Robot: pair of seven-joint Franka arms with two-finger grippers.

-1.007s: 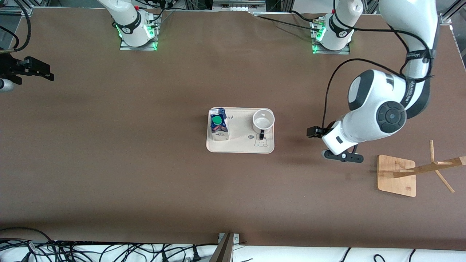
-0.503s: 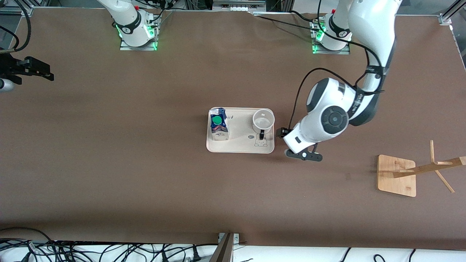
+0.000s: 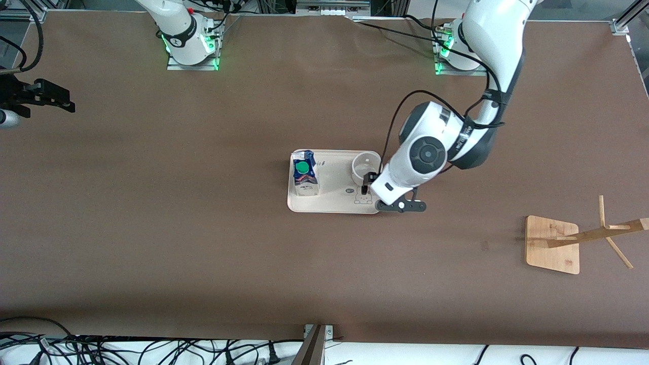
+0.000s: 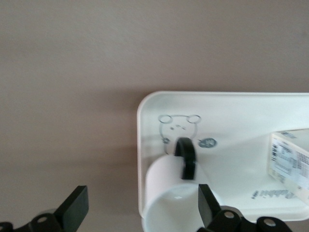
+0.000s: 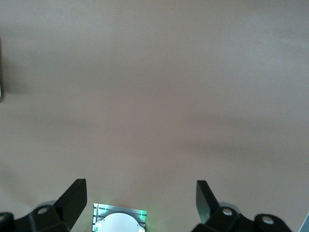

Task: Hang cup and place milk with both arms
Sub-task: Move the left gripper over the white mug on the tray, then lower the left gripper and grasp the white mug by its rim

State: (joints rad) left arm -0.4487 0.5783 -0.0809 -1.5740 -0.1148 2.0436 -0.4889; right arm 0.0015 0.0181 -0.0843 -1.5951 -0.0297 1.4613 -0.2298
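The white cup (image 3: 366, 168) stands upright on a cream tray (image 3: 334, 205), at the left arm's end of it, its black handle (image 3: 364, 190) turned toward the front camera. The blue and white milk (image 3: 304, 175) with its green cap stands on the same tray at the right arm's end. My left gripper (image 3: 374, 183) hangs open over the tray's edge beside the cup. In the left wrist view the cup (image 4: 176, 203) lies partly between the spread fingers of the left gripper (image 4: 142, 210), one finger over its rim, the other over the table. My right gripper (image 3: 63, 99) waits open over bare table at the right arm's end.
A wooden rack (image 3: 552, 243) with slanted pegs stands at the left arm's end of the table, nearer the front camera than the tray. A bear drawing (image 4: 178, 126) marks the tray by the cup's handle. Cables lie along the table's front edge.
The left arm has swung from beside the wooden rack across to the tray, bringing its open gripper over the cup's end. The right arm has not moved.
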